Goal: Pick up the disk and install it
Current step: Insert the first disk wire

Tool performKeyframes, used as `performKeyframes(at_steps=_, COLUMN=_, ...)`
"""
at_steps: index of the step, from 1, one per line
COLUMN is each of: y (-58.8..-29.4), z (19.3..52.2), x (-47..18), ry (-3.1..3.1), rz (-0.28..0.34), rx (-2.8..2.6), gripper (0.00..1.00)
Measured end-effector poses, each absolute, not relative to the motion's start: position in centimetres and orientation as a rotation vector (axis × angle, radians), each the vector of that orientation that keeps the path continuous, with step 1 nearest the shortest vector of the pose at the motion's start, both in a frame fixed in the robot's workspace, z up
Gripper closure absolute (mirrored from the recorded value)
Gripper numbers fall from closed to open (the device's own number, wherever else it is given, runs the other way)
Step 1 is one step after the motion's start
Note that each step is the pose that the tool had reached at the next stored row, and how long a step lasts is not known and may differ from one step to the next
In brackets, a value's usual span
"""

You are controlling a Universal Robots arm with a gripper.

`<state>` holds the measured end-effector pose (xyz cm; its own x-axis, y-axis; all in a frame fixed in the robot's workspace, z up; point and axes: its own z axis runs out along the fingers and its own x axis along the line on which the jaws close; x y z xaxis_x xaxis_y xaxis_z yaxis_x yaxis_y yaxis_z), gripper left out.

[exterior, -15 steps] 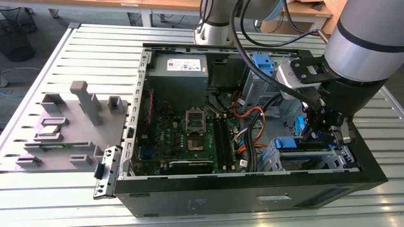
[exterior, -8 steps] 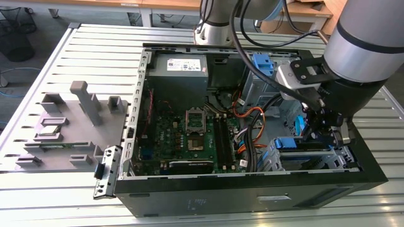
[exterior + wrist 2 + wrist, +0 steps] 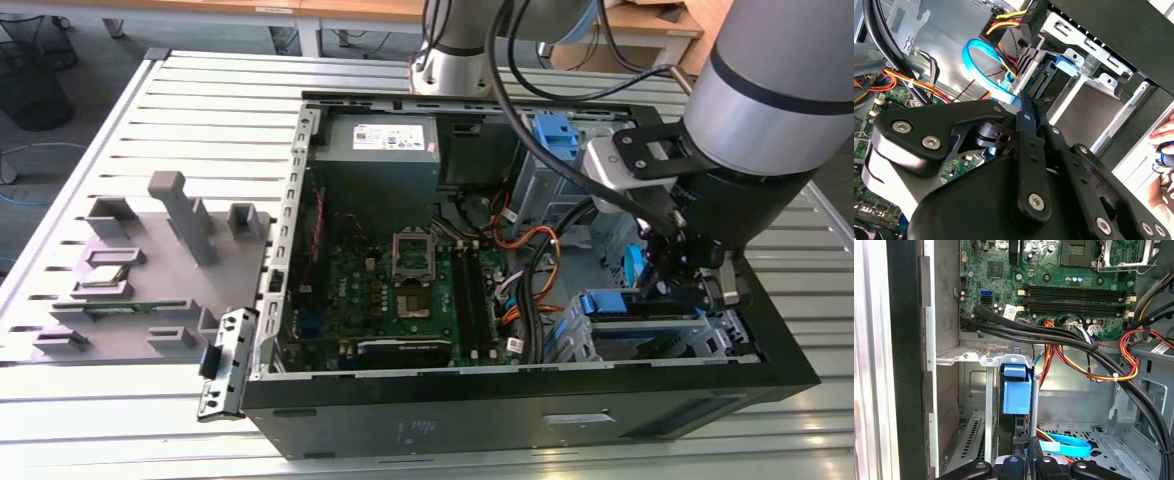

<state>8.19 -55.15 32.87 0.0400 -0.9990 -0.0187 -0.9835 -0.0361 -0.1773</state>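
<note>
Reaching from twelve o'clock down into the open computer case [image 3: 534,395] on the slatted worktop [image 3: 200,90], at about four o'clock from the motherboard [image 3: 400,285] in the exterior view. Gripping with the pincer [image 3: 671,283] drawn almost fully together, fingers [image 3: 1026,452] pinched on the thin edge of the disk [image 3: 638,305]. Holding the disk on edge inside the metal drive cage [image 3: 966,357], blue bracket [image 3: 1016,390] between the cage's rails. Flanked by black and orange cables [image 3: 1074,342] just beside the cage.
</note>
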Motion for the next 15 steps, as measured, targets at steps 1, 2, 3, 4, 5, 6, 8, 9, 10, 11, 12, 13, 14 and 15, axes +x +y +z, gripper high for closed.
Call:
performKeyframes(at_steps=1, y=-55.15, z=32.84, x=8.19, ry=2.077, rz=-0.165, rx=-2.159, gripper=0.84)
performKeyframes(at_steps=2, y=-55.16, z=32.82, x=8.19, ry=2.077, rz=-0.165, rx=-2.159, gripper=0.84)
performKeyframes(at_steps=3, y=-55.16, z=32.81, x=8.19, ry=2.077, rz=-0.165, rx=-2.159, gripper=0.84)
performKeyframes(at_steps=4, y=-55.16, z=32.79, x=8.19, ry=2.077, rz=-0.165, rx=-2.158, gripper=0.84)
performKeyframes(at_steps=5, y=-55.15, z=32.77, x=8.19, ry=2.077, rz=-0.165, rx=-2.158, gripper=0.84)
performKeyframes(at_steps=6, y=-55.15, z=32.77, x=8.19, ry=2.077, rz=-0.165, rx=-2.158, gripper=0.84)
performKeyframes(at_steps=8, y=-55.15, z=32.72, x=8.19, ry=2.077, rz=-0.165, rx=-2.158, gripper=0.84)
performKeyframes(at_steps=9, y=-55.15, z=32.71, x=8.19, ry=2.077, rz=-0.165, rx=-2.158, gripper=0.84)
performKeyframes(at_steps=10, y=-55.16, z=32.70, x=8.19, ry=2.077, rz=-0.165, rx=-2.158, gripper=0.84)
performKeyframes(at_steps=11, y=-55.16, z=32.69, x=8.19, ry=2.077, rz=-0.165, rx=-2.158, gripper=0.84)
performKeyframes(at_steps=12, y=-55.16, z=32.68, x=8.19, ry=2.077, rz=-0.165, rx=-2.158, gripper=0.84)
performKeyframes(at_steps=13, y=-55.15, z=32.68, x=8.19, ry=2.077, rz=-0.165, rx=-2.158, gripper=0.84)
performKeyframes(at_steps=14, y=-55.16, z=32.68, x=8.19, ry=2.077, rz=-0.165, rx=-2.158, gripper=0.84)
performKeyframes(at_steps=15, y=-55.16, z=32.68, x=8.19, ry=2.077, rz=-0.165, rx=-2.158, gripper=0.84)
